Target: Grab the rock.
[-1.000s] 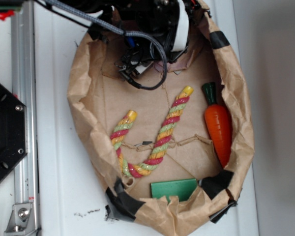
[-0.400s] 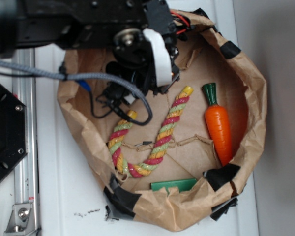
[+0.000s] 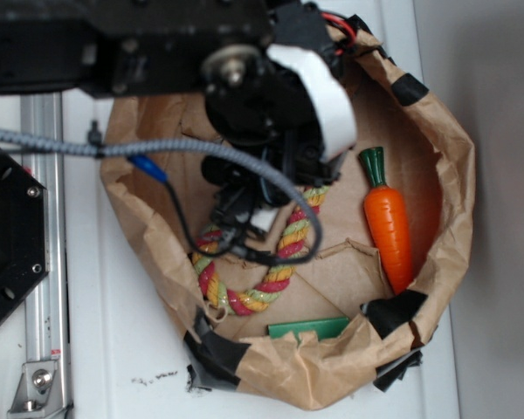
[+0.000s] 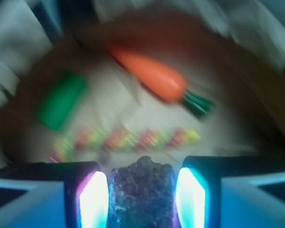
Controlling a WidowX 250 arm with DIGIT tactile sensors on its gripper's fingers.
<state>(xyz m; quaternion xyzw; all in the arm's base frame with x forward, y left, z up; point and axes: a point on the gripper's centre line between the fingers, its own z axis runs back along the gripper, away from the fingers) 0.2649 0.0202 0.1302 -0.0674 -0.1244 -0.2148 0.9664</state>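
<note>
My wrist view shows what my arm hides from the exterior camera: the rock [image 4: 142,190] sits between my gripper [image 4: 141,195] pads, pinched on both sides. It looks blocky, with no clear long axis. Beyond lie the rope toy [image 4: 128,138], carrot toy [image 4: 152,76] and green block [image 4: 61,100], ringed by the paper bag's wall [image 3: 454,183].

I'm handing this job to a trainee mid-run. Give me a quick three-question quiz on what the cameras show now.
1. True or false: in the wrist view the rock sits between the fingers of the gripper.
2. What lies against the bag wall's lower edge in the exterior view? A) carrot B) green block C) rope
3. Fill in: the orange toy with a green top is a ____.

Key: 1 true. 2 B, the green block. 3 carrot.
</note>
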